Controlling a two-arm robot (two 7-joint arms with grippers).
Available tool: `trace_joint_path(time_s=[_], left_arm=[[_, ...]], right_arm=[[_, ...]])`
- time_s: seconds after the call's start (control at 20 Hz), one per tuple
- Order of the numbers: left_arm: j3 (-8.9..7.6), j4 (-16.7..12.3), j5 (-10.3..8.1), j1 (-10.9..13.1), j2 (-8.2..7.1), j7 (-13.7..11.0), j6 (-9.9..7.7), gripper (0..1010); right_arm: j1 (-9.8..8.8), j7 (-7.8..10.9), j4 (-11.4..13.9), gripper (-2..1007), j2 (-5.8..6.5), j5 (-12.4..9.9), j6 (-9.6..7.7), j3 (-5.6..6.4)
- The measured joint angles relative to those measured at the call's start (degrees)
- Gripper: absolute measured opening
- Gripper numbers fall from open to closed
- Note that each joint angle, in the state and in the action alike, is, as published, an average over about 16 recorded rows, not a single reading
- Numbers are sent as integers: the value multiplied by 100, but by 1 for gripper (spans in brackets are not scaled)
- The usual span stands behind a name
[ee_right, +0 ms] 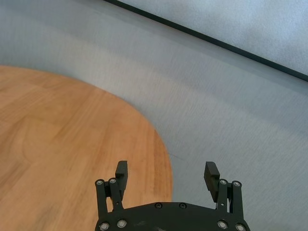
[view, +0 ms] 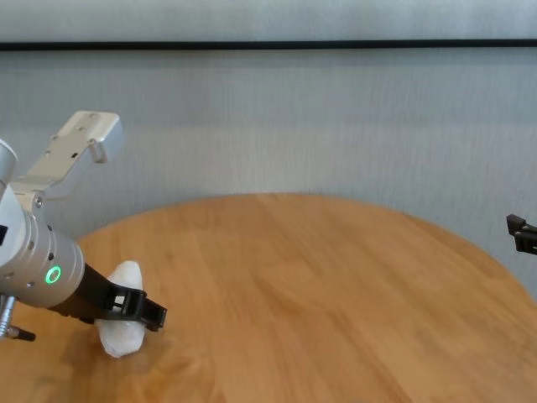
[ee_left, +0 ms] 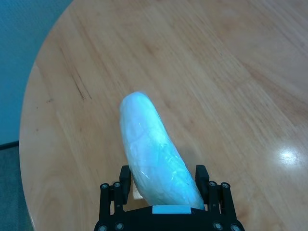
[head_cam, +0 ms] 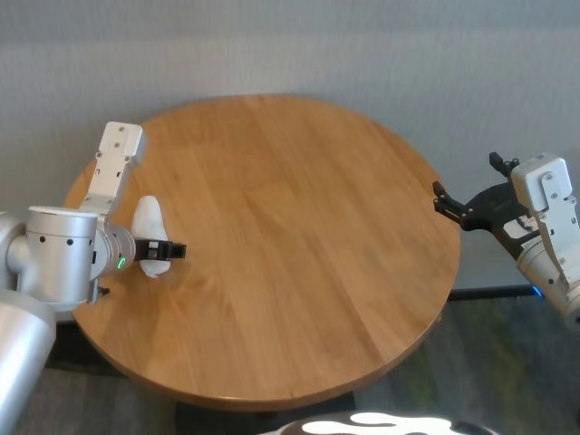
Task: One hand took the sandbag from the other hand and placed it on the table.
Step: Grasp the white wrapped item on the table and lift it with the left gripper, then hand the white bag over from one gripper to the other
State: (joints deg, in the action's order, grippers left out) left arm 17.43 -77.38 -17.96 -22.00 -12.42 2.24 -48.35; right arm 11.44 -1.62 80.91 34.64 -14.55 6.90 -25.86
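The sandbag [head_cam: 148, 220], a white lumpy pouch in clear film, is between the fingers of my left gripper [head_cam: 174, 250], the long black one with the green ring light. It is over the left part of the round wooden table [head_cam: 299, 227]. In the left wrist view the sandbag [ee_left: 154, 154] sticks out forward past the fingers of that gripper [ee_left: 163, 172]. In the chest view the sandbag's [view: 124, 334] lower end is at the tabletop [view: 336, 294]; contact is unclear. My right gripper [head_cam: 464, 181], with a blue light, is open and empty at the table's right edge, as the right wrist view [ee_right: 166, 169] confirms.
A grey wall [view: 294, 126] runs behind the table. A white camera bracket [head_cam: 118, 159] rises from my left wrist. The table's right rim [ee_right: 161, 154] lies just under my right gripper, with floor [head_cam: 507, 362] beyond it.
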Motion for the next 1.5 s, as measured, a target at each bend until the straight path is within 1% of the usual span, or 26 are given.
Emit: trace_joint_path(time_s=[0.4, 0.6, 1.05, 1.5], left_arm=[[0, -10, 0, 6, -2, 20, 21, 747], [0, -14, 1, 8, -2, 24, 28, 693], [0, -19, 1, 12, -2, 31, 35, 633], [-1, -22, 2, 15, -2, 34, 39, 603]], right_arm=[[0, 0, 0, 1000, 0, 0, 0, 0], [0, 0, 0, 1000, 0, 0, 0, 0], [0, 0, 0, 1000, 0, 0, 0, 0], [0, 0, 0, 1000, 0, 0, 0, 0]])
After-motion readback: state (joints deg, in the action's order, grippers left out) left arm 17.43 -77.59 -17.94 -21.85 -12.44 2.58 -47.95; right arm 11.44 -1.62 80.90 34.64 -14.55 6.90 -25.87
